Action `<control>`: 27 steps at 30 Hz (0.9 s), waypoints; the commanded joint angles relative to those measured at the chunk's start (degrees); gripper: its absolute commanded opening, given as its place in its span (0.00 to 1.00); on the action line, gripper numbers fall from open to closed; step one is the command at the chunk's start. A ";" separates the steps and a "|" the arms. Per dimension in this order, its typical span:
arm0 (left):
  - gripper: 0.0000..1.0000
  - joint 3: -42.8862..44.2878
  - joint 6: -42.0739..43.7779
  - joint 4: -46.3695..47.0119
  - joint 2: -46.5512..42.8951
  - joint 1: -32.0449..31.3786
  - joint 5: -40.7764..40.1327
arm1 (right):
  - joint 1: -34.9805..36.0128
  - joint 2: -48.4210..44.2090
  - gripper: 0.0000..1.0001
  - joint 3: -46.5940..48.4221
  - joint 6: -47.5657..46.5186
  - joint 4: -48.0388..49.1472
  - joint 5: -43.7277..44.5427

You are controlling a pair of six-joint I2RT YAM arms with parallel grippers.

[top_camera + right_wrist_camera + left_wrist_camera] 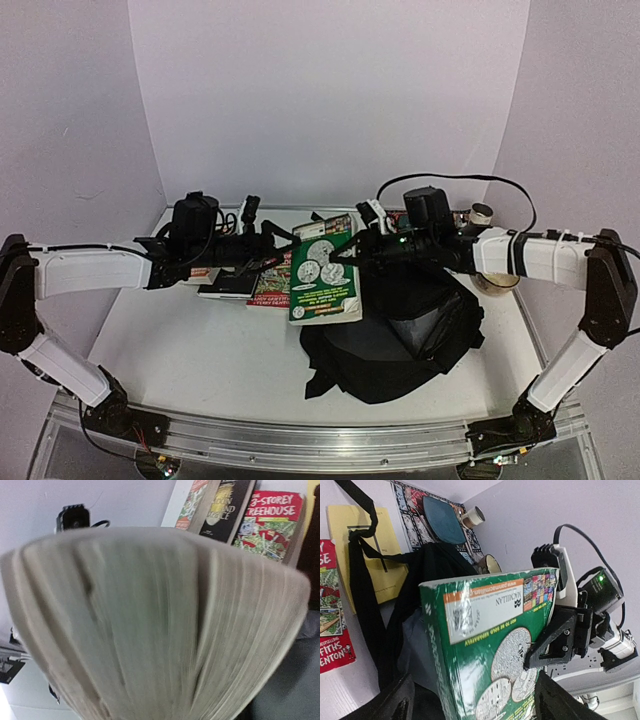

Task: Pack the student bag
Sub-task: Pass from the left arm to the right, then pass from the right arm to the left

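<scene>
A thick green paperback book (322, 275) hangs tilted above the table between both arms. My right gripper (352, 256) is shut on its right edge; one of its black fingers (555, 642) presses on the coin-printed cover. My left gripper (477, 700) is open, its fingers standing wide on either side of the green book (485, 630) without touching it. In the right wrist view the book's fanned page edge (150, 620) fills the frame and hides my own fingers. The black student bag (400, 340) lies slumped below and to the right, its straps (365, 595) trailing.
A red book (270, 285) and a black book (225, 285) lie on the table left of the green one. A yellow book (385, 565) lies under the straps. A mug (497, 280) and a small cup (482, 213) stand at the back right. White walls enclose the table.
</scene>
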 commanded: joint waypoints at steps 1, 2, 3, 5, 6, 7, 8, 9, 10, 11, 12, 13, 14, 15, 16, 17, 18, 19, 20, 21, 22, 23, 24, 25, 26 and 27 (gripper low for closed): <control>0.90 -2.64 -4.63 -0.61 -5.67 -2.33 -9.54 | -0.07 -7.36 0.00 -3.78 6.50 13.86 11.78; 0.91 -3.15 -5.49 -0.62 -6.18 -3.14 -11.58 | -0.07 -7.98 0.00 -4.98 7.48 15.99 14.83; 0.92 -4.01 -6.98 -0.57 -6.85 -3.92 -13.45 | -0.03 -8.78 0.00 -6.63 8.73 18.11 17.20; 0.94 -5.20 -9.22 -0.45 -7.67 -5.79 -17.01 | -0.07 -9.58 0.00 -9.08 12.11 23.04 20.77; 0.94 -5.95 -10.77 -0.08 -7.97 -6.68 -18.65 | -0.03 -9.87 0.00 -10.16 13.49 25.35 22.60; 0.94 -6.76 -12.29 0.57 -8.23 -7.50 -19.93 | 0.02 -10.15 0.00 -11.26 14.77 27.68 24.40; 0.95 -7.82 -13.73 1.45 -8.40 -8.33 -20.96 | 0.10 -10.31 0.00 -12.16 16.02 30.43 26.44; 0.95 -8.52 -15.34 2.74 -8.51 -9.09 -21.93 | 0.19 -10.26 0.00 -12.99 17.33 32.39 27.74; 0.95 -9.35 -16.85 4.34 -8.51 -9.80 -22.64 | 0.38 -10.12 0.00 -13.74 18.38 34.46 29.04; 0.95 -10.28 -18.11 6.22 -8.36 -10.38 -23.02 | 0.67 -9.91 0.00 -14.30 19.29 36.52 30.29; 0.95 -11.12 -19.13 8.46 -8.08 -10.84 -23.17 | 1.04 -9.62 0.00 -14.62 20.09 38.20 31.26; 0.95 -11.85 -19.95 11.09 -7.66 -11.27 -23.11 | 1.49 -9.32 0.00 -14.77 20.50 39.61 32.15; 0.95 -12.52 -20.67 13.71 -7.21 -11.65 -23.01 | 1.92 -9.04 0.00 -14.87 20.90 40.84 32.98; 0.95 -13.02 -21.15 16.18 -6.61 -11.98 -22.86 | 2.35 -8.78 0.00 -14.80 21.16 41.64 33.63; 0.96 -13.10 -21.53 18.64 -6.06 -12.40 -22.69 | 2.67 -8.54 0.00 -14.86 21.53 42.66 34.20; 0.95 -13.05 -21.76 20.41 -5.32 -12.84 -22.66 | 3.08 -8.26 0.00 -14.94 21.83 43.79 34.81; 0.96 -13.01 -21.88 21.99 -4.61 -13.16 -22.62 | 3.43 -8.03 0.00 -14.96 21.97 44.71 35.64; 0.96 -13.02 -22.22 23.72 -3.71 -13.43 -22.59 | 3.67 -7.87 0.00 -15.05 22.05 45.38 36.27; 0.96 -13.05 -22.66 25.47 -3.03 -13.71 -22.68 | 3.94 -7.74 0.00 -15.10 22.10 46.06 36.86; 0.96 -13.07 -23.12 27.13 -2.30 -13.97 -22.84 | 4.19 -7.57 0.00 -15.11 22.18 46.71 37.36; 0.96 -13.09 -23.61 28.41 -1.35 -14.15 -23.23 | 4.41 -7.23 0.00 -14.97 22.41 47.26 37.48; 0.96 -13.23 -24.10 30.18 -0.67 -14.23 -23.35 | 4.58 -6.90 0.00 -14.81 22.79 47.78 37.35; 0.96 -13.44 -24.35 32.50 0.11 -14.34 -23.31 | 4.77 -6.41 0.00 -14.51 23.11 48.27 37.18; 0.96 -13.65 -24.46 34.91 0.73 -14.45 -23.30 | 4.96 -6.03 0.00 -14.27 23.44 48.67 37.10; 0.96 -13.80 -24.35 37.25 1.12 -14.60 -23.36 | 5.15 -5.77 0.00 -14.19 23.72 48.99 37.18; 0.96 -13.87 -24.04 39.38 1.46 -14.78 -23.48 | 5.34 -5.52 0.00 -14.18 23.89 49.31 37.31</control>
